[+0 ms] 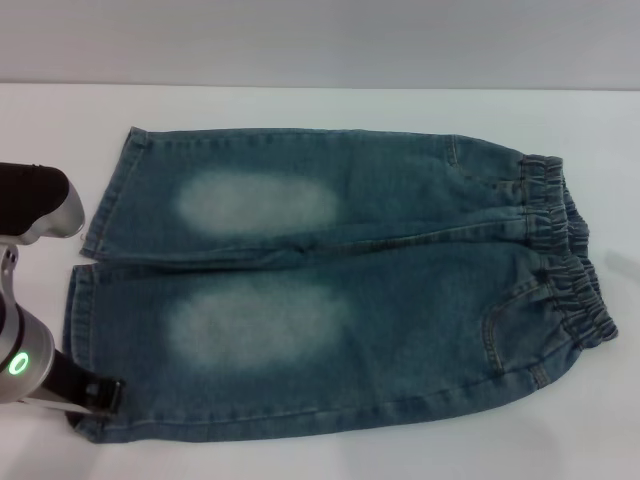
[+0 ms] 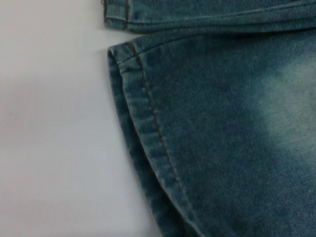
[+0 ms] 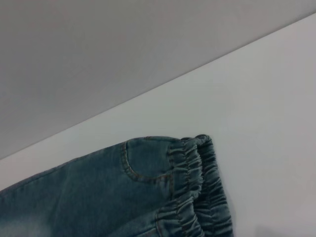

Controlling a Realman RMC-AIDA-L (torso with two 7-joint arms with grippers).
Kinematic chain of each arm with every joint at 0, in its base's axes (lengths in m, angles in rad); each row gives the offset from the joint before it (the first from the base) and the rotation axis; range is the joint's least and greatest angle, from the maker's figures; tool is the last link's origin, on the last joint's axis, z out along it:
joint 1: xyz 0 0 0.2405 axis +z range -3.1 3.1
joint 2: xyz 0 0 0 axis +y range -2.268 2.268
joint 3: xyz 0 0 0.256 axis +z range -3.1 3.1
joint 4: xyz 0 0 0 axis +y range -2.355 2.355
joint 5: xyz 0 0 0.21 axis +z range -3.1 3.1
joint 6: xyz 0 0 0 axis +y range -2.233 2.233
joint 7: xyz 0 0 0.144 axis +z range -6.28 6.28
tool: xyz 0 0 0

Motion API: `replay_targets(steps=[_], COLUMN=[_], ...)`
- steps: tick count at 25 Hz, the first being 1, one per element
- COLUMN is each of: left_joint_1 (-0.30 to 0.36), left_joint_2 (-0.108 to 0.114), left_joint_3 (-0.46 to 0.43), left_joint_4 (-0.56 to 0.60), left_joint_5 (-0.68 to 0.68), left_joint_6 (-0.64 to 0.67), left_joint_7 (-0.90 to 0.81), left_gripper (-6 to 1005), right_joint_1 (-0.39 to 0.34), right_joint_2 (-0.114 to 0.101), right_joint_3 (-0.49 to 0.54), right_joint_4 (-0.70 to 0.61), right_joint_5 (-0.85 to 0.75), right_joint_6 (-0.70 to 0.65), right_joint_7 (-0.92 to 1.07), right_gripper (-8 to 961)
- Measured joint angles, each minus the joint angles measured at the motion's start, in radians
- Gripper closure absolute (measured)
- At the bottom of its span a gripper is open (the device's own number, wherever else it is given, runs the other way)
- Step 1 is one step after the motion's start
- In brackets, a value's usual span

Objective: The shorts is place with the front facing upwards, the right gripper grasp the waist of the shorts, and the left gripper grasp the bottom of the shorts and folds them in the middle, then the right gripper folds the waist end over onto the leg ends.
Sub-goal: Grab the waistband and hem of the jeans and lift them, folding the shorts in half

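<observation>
Denim shorts point(image 1: 340, 285) lie flat, front up, across the white surface point(image 1: 330, 105), waist point(image 1: 565, 250) toward its right edge, hems point(image 1: 85, 290) left, ready for folding. The left hand point(image 1: 100, 393) sits at the near hem corner, its opening impossible to judge; the right hand is unseen.

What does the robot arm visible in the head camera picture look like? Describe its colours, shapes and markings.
The left arm is a round silver-white tube with a glowing green ring light, a dark upper section and a black left gripper mount. The right arm is out of view.
</observation>
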Motion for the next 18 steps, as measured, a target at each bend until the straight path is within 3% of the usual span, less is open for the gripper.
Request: replay_targets(steps=[14, 18], left_joint_1=[-0.031, -0.040], left_joint_2=[0.000, 0.000], left_joint_3=[0.003, 0.000], left_joint_4=[0.001, 0.003], left_joint_5=[0.001, 0.001], left_joint_6=[-0.022, -0.027], left_joint_7=[0.006, 0.009], left_gripper=[1001, 992], right_joint_1=[0.006, 0.013], right_joint_2=[0.002, 0.003], right_joint_3=[-0.010, -0.021], right_joint_4=[0.042, 0.109], right_joint_5=[0.000, 0.004], right_joint_6=[0.004, -0.006], right_joint_7=[-0.002, -0.018], right_gripper=[138, 138])
